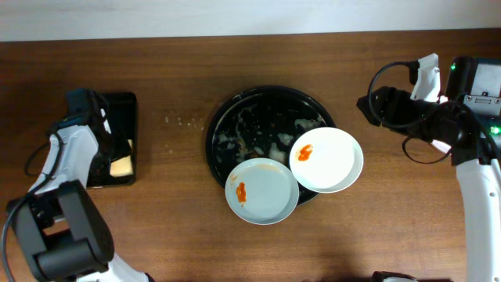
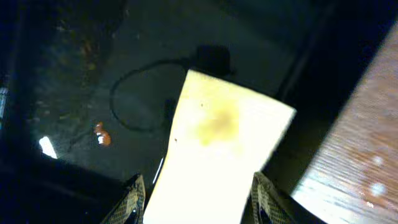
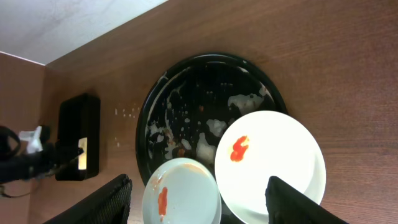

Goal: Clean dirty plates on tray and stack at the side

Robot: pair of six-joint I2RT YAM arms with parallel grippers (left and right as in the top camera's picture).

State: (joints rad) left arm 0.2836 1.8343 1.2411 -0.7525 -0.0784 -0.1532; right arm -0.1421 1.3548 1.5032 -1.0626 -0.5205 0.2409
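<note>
So on the far left, the left gripper [image 2: 199,186] is being held low over the small rectangular tray [image 1: 117,110], pointed down into it. Its jaws are being kept spread, with the yellow sponge [image 2: 217,143] sitting right between the two fingers [image 2: 134,199]. No real squeeze is being shown, the fingers are just being parked beside the sponge's edges. The sponge is lying at the near end of that little tray, and a tiny orange blob [image 2: 101,135] is being seen on the tray floor beside it.

Moving right, a few pale specks [image 1: 180,120] are lying scattered on the brown table [image 1: 180,70], between the two trays.

Then the big round black tray [image 1: 266,102] is sitting mid-table, its floor being covered in whitish smears. Two plates are being seen on it, both at the near right side and hanging out over the rim. The bluish plate [image 1: 266,196] is being carried on the near edge, with a red-orange smear left of its middle. The white plate [image 1: 333,160] is just to its right, its edge being laid over the bluish one's, with a red dab on its left part.

Far right, the right gripper [image 3: 199,180] is being held up off the table, well apart from the plates, jaws wide apart and nothing between them.
</note>
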